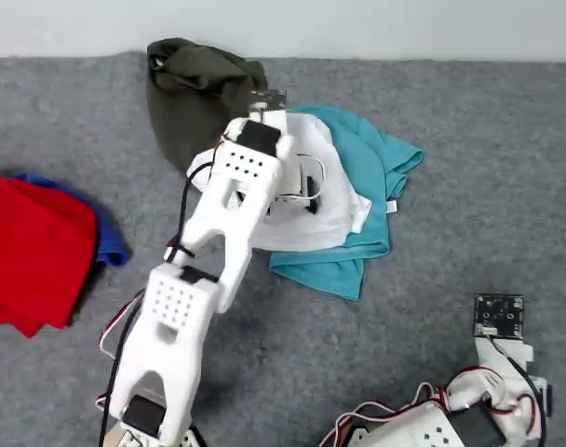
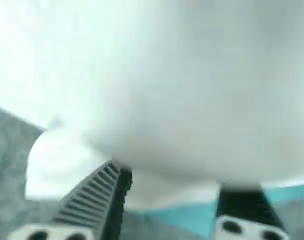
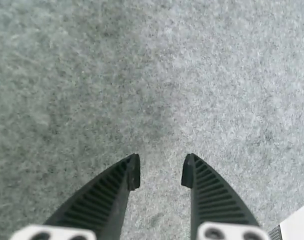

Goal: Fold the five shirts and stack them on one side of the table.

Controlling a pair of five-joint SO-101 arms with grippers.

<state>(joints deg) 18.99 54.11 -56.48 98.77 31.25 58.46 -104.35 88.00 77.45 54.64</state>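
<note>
The white shirt (image 1: 330, 219) lay crumpled near the worktop (image 1: 469, 121) centre, atop the teal shirt (image 1: 381, 158). The left tool (image 2: 178, 182) was spread, pressed against it. Olive shirt (image 1: 185, 93): 11 o'clock. Red shirt (image 1: 32, 247) over blue shirt (image 1: 111, 247): 9 o'clock. The right tool (image 3: 159, 170), slightly spread, hovered at 5 o'clock.

The left arm (image 1: 232, 214) is stretched out, wrist above the white shirt (image 1: 331, 228). The left claw (image 2: 176, 189) is down on the white shirt, jaws wide apart w/ fabric btw. them. The right arm (image 1: 451, 421) is folded low, well apart from the white shirt. The right claw (image 3: 160, 171) points downward, w/ a narrow gap btw. the tips.
</note>
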